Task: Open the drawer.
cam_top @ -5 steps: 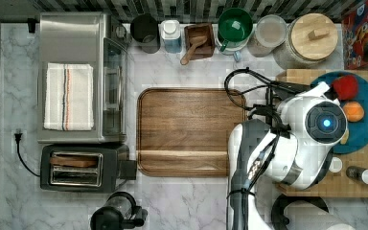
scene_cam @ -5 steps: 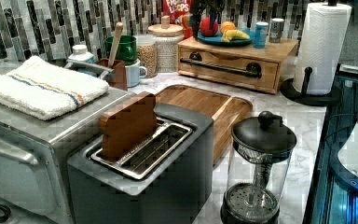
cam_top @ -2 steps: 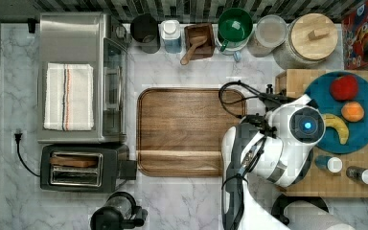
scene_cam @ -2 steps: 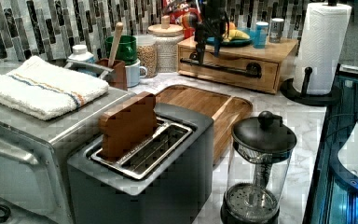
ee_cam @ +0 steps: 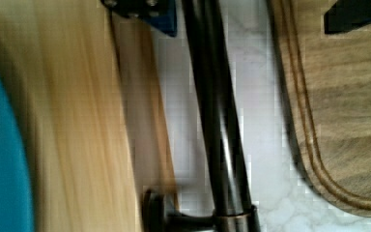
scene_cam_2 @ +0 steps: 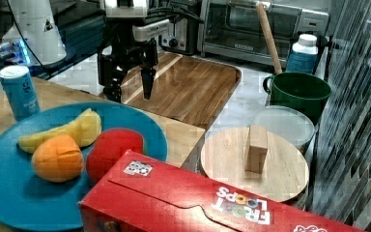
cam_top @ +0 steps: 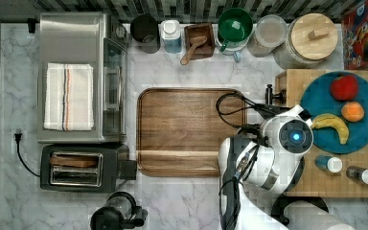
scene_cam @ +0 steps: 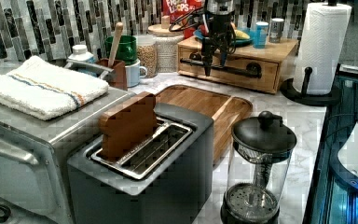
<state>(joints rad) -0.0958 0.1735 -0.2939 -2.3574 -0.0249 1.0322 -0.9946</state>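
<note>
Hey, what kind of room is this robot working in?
Most likely a kitchen counter: a toaster, a toaster oven with a folded towel on top, and a plate of fruit above the drawer.

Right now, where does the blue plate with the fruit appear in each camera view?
Top view: the blue plate sits at the top view's right, on the wooden box.
Left view: upper centre, behind the arm.
Right view: lower left foreground.
Wrist view: a blue strip along one edge.
Shared landmark: the brown tray.
</note>
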